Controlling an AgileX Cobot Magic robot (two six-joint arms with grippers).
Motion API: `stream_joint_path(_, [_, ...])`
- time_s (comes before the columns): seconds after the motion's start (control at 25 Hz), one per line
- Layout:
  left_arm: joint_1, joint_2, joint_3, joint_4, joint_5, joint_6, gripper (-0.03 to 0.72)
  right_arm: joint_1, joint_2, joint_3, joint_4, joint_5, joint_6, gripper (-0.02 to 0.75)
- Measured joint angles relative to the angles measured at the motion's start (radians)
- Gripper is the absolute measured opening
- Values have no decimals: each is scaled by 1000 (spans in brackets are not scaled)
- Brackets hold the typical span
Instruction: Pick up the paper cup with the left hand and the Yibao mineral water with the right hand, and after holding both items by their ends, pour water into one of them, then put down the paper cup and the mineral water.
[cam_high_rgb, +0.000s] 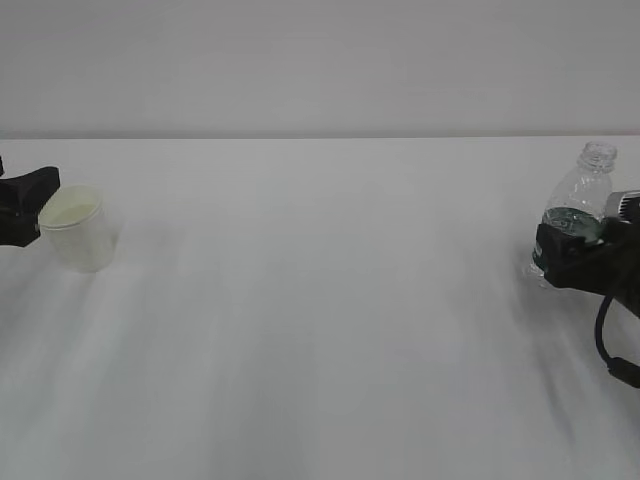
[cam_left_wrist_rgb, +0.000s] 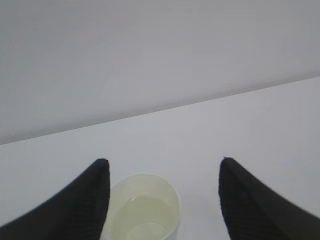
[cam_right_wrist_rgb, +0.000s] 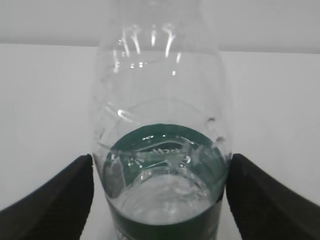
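There is one table (cam_high_rgb: 320, 330), big and white. On it there is one paper cup (cam_high_rgb: 77, 232), far to the left of the table's middle. There is one water bottle (cam_high_rgb: 578, 212), far to the right of the table's middle. There are two black robot hands: one left hand (cam_high_rgb: 22, 207) just beside the cup, and one right hand (cam_high_rgb: 570, 255) at the bottle. Each hand has two fingers.

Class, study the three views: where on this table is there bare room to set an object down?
The widest free patch is the middle of the table, bordered by the paper cup on the left and the Yibao mineral water on the right. It is crowded only at the edges, where the left hand and right hand sit.
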Motion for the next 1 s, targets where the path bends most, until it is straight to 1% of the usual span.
stream_joint_path(0.24, [0, 0, 0, 0, 0, 0, 484, 0, -17, 11, -11, -1, 15, 627])
stream_joint_path(1.0, [0, -26, 0, 2, 0, 0, 482, 0, -130, 180, -11, -7, 16, 626])
